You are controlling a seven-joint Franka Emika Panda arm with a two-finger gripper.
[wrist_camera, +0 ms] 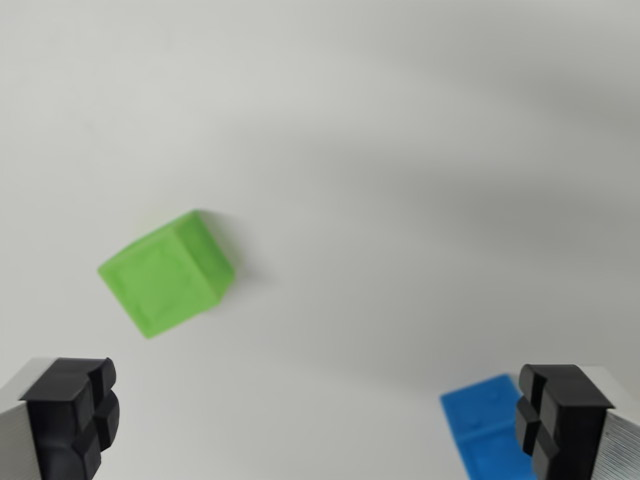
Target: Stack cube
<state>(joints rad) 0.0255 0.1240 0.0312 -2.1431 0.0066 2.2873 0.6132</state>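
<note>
A green cube (167, 271) lies on the white surface left of the wrist view's centre, turned at an angle. A blue cube (487, 422) sits at the bottom right, partly hidden behind my right fingertip (553, 416) and cut off by the frame edge. My gripper (305, 425) hangs above the surface and is open, its two black pads far apart with nothing between them. The left fingertip (75, 415) is below the green cube in the picture and apart from it.
The white tabletop (400, 150) fills the view, with soft grey shadows across its upper right. No other objects show.
</note>
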